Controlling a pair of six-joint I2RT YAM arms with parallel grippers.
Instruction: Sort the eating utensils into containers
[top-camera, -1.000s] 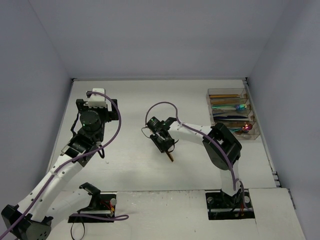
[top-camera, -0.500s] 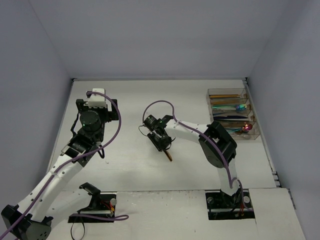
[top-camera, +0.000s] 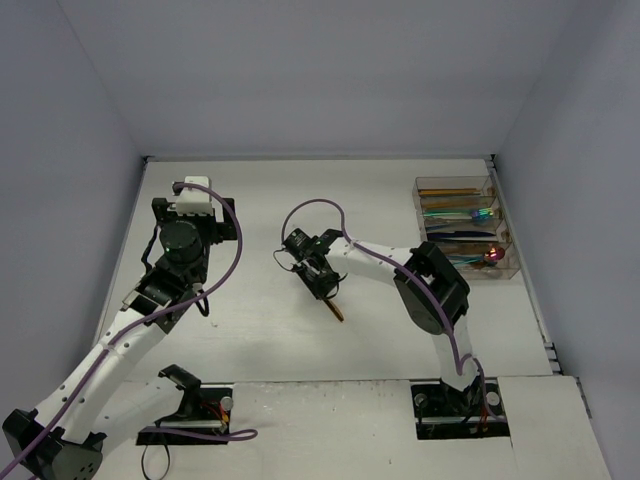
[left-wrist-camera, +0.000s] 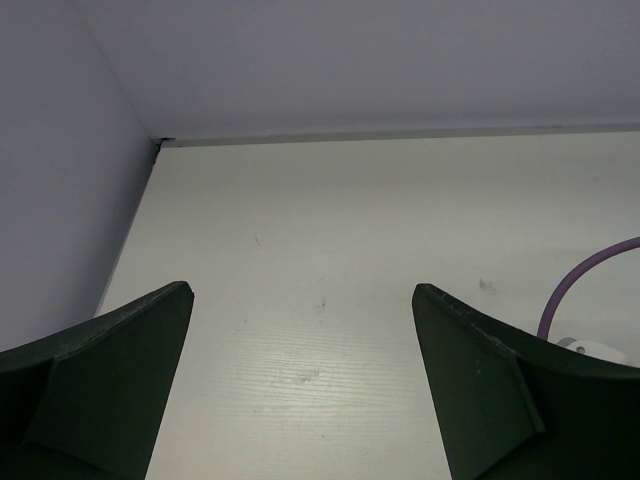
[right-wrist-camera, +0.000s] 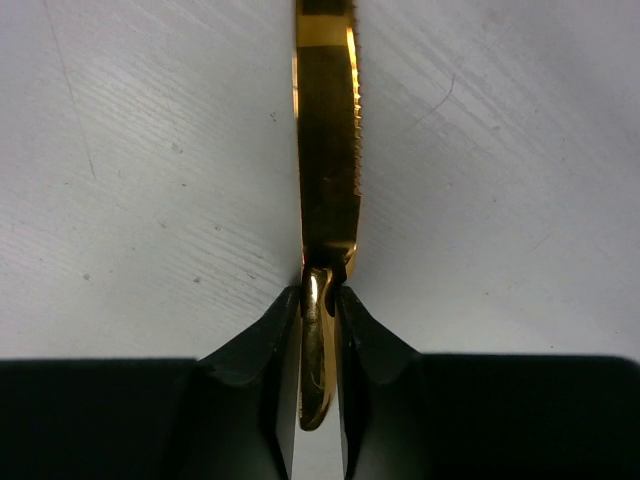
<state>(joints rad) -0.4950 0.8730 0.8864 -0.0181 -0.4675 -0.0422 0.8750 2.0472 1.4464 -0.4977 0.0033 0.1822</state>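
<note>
In the top view, your right tool (top-camera: 322, 280) sits a little left of the frame's centre, clamped on a gold knife (top-camera: 338, 312) whose free end pokes out toward the lower right. The containers (top-camera: 417, 215) stand at the upper right of the surface (top-camera: 250, 190), well apart from the knife. They hold gold, teal, blue and magenta-tipped pieces, sorted by tray. The topmost tray shows gold, so I judge that is where this knife belongs. Your left tool (top-camera: 195, 190) is parked at the upper left, away from everything, most likely to leave the right arm a free swing across to the trays.

In the left wrist view, your left tool (left-wrist-camera: 300, 300) is spread wide. One dark finger sits at the lower left of the frame and one at the lower right, with only bare surface between them. A purple cable (left-wrist-camera: 575, 290) curls in at the right edge.

In the right wrist view, your right tool (right-wrist-camera: 320, 290) is nearly closed. Its fingers (right-wrist-camera: 265, 340) pinch the knife's handle end at lower centre, and the serrated blade runs straight up to the top of the frame. The knife is held on edge, so the pads grip only a thin strip, and I judge it could pivot as you carry it. You cannot tell from here whether the blade rests on the surface or hangs above it
</note>
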